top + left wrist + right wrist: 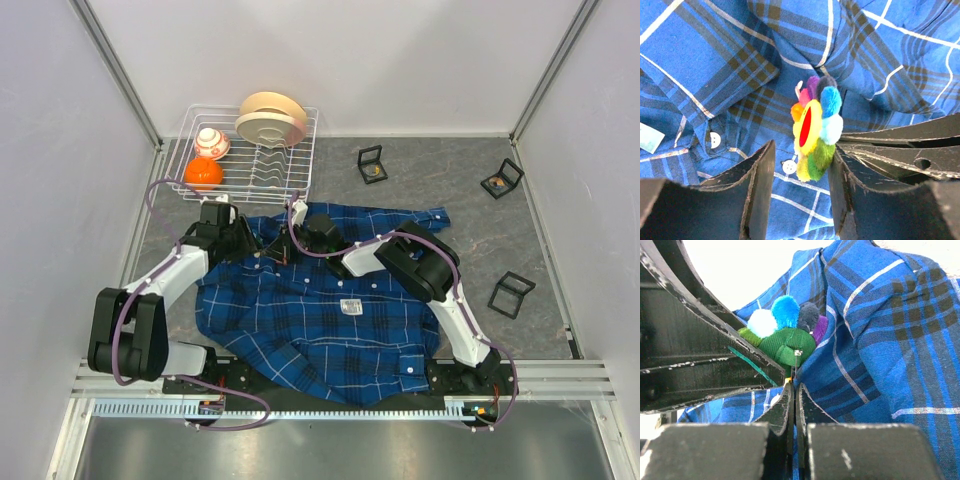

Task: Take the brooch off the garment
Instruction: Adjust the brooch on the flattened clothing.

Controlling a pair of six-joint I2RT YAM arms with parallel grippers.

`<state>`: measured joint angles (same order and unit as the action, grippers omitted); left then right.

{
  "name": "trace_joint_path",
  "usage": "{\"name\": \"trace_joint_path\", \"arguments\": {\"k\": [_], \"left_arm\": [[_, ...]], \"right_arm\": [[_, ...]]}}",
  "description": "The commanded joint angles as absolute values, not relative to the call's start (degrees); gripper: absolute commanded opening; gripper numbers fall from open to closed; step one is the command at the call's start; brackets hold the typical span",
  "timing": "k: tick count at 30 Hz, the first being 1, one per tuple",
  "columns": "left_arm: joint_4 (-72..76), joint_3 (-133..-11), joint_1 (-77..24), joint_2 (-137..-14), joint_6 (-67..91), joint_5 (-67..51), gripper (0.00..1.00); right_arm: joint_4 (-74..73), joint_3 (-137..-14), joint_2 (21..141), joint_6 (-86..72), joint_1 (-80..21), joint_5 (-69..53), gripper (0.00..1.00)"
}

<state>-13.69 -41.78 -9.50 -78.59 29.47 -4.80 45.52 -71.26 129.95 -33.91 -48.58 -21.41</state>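
Observation:
The garment, a dark-blue plaid shirt, lies spread on the table. The brooch, a plush flower with many-coloured petals and a yellow and red centre, sits on it by the collar and the white buttons. My left gripper is open, with the brooch's lower petals between its fingers and against the right one. My right gripper is shut on a fold of shirt fabric right under the brooch's green back and its pin. In the top view both grippers, left and right, meet at the collar, and the brooch is hidden there.
A white wire dish rack stands at the back left with a patterned bowl, an orange bowl and stacked plates. Three small black open boxes lie at the back, back right and right. A white label is on the shirt.

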Motion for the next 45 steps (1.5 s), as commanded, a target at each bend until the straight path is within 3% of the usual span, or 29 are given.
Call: {"name": "trace_joint_path", "arguments": {"k": [1, 7, 11, 15, 19, 21, 23, 25, 28, 34, 42, 45], "left_arm": [[-8.9, -41.3, -9.1, -75.8, 32.1, -4.6, 0.52], [-8.4, -41.7, -9.1, -78.2, 32.7, -5.8, 0.49], [-7.7, -41.6, -9.1, -79.0, 33.1, -6.1, 0.38], [-8.9, -41.7, -9.1, -78.8, 32.2, -5.8, 0.37], [-8.4, -41.7, -9.1, -79.5, 32.2, -5.9, 0.29], [-7.9, -41.7, -9.1, -80.2, 32.2, -6.3, 0.18], [-8.2, -42.0, -9.1, -80.9, 31.7, -5.7, 0.06], [-9.1, -42.6, -9.1, -81.0, 30.3, -5.1, 0.02], [-11.2, -43.1, -9.1, -80.6, 28.5, -3.9, 0.02], [-12.8, -43.3, -9.1, -79.4, 25.3, -4.9, 0.02], [-11.7, -42.8, -9.1, -79.6, 24.3, -8.9, 0.02], [-11.1, -42.8, -9.1, -79.3, 24.3, -9.7, 0.02]], "right_arm": [[49.4, -71.7, 129.8, -34.5, -49.0, -23.6, 0.00], [49.4, -71.8, 129.6, -34.6, -49.1, -23.8, 0.00], [49.5, -71.5, 129.2, -34.6, -49.1, -23.6, 0.00], [49.5, -71.4, 129.0, -34.6, -49.1, -23.4, 0.00], [49.7, -71.5, 128.8, -34.8, -49.2, -23.6, 0.00], [49.7, -71.4, 128.8, -35.2, -49.1, -23.6, 0.00], [48.0, -71.5, 128.3, -35.3, -49.0, -23.0, 0.08], [43.7, -71.5, 127.4, -34.5, -49.0, -20.6, 0.21], [33.4, -73.5, 125.4, -31.5, -49.0, -14.5, 0.35], [29.5, -73.7, 122.6, -30.1, -48.2, -13.0, 0.40], [27.8, -76.8, 121.4, -29.4, -48.0, -14.4, 0.41], [26.7, -78.9, 123.0, -28.8, -47.9, -14.9, 0.28]]}}
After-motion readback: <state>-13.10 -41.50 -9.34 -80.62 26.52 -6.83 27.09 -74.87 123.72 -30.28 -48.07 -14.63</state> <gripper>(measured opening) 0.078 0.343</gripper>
